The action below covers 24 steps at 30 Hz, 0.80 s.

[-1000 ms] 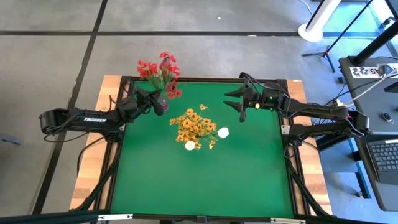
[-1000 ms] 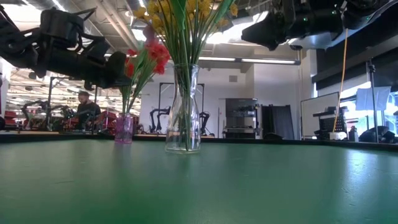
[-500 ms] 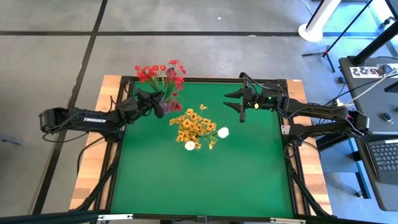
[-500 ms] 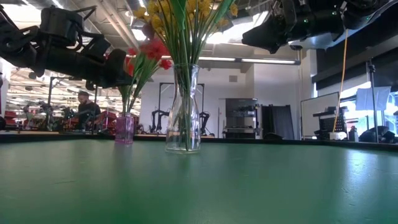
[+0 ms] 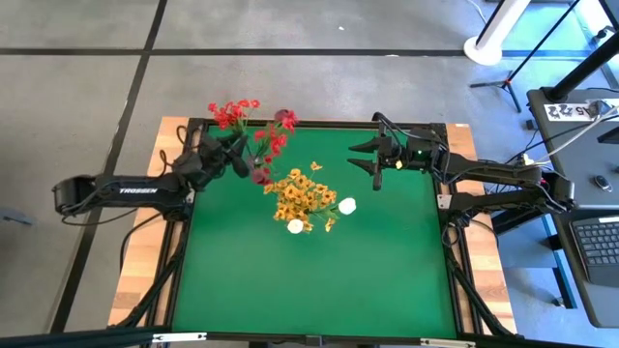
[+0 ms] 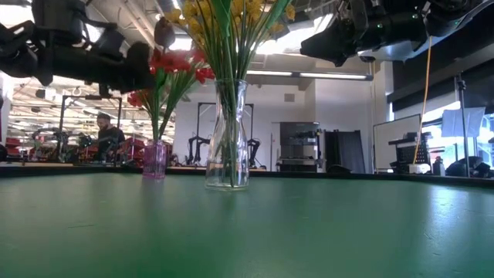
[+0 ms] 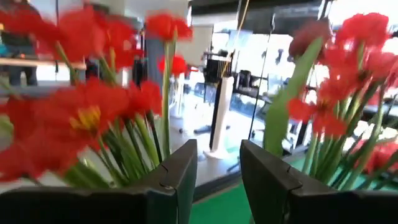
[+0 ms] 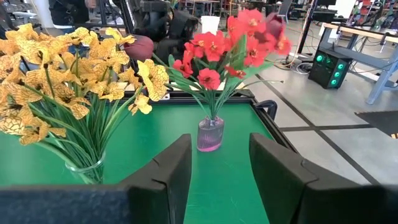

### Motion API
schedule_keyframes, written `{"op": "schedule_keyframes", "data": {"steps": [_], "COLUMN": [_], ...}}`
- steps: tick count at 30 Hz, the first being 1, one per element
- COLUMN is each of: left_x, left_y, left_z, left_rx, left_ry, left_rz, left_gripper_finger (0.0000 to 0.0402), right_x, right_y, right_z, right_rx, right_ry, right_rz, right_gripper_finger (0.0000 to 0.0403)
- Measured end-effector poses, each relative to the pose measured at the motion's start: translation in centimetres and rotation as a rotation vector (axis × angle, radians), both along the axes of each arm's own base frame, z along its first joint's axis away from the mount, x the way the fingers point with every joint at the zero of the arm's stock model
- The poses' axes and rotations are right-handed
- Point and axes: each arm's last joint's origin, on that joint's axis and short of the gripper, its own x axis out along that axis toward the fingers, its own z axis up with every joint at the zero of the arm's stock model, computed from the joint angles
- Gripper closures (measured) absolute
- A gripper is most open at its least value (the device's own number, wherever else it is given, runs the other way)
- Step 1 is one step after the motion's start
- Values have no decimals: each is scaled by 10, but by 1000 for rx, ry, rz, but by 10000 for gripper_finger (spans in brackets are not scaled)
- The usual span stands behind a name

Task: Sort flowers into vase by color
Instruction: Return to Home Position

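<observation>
Red flowers stand with their stems in a small pink vase at the table's far left. With them is a dark pink bud. Yellow-orange flowers and white buds stand in a clear glass vase at the table's middle. My left gripper is open among the red blooms, level with them, with nothing between its fingers. My right gripper hangs open above the far right of the table, facing the pink vase.
The green table top lies bare toward the near edge. A black frame runs round it. Beyond the far edge a person sits in the room among other robot arms.
My left gripper has opened, let go of the red flowers and drawn back a little toward the table's left edge. The red blooms, bunched together before, have sprung apart above the pink vase, some leaning toward the table's right. My right arm has kept still.
</observation>
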Motion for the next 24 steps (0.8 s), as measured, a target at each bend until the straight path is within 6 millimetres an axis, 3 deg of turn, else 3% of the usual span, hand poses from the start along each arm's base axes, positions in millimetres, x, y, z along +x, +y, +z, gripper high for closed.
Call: {"op": "schedule_keyframes", "data": {"steps": [10, 15, 19, 24], "left_x": [-7, -2, -1, -7], "left_y": [-23, -38, -49, -59], "left_z": [34, 61, 83, 105], "left_rx": [141, 139, 62, 46], "left_ry": [-114, 26, 212, 260], "left_rz": [-115, -263, -362, -433], "left_gripper_finger": [300, 343, 391, 399], "right_x": [0, -4, -20, -48], "right_y": [0, 2, 4, 15], "right_z": [0, 3, 13, 26], "right_rx": [-4, -47, -113, -141], "right_ry": [3, 8, 19, 13], "right_rz": [1, -2, -109, -92], "right_gripper_finger": [244, 244, 244, 244]}}
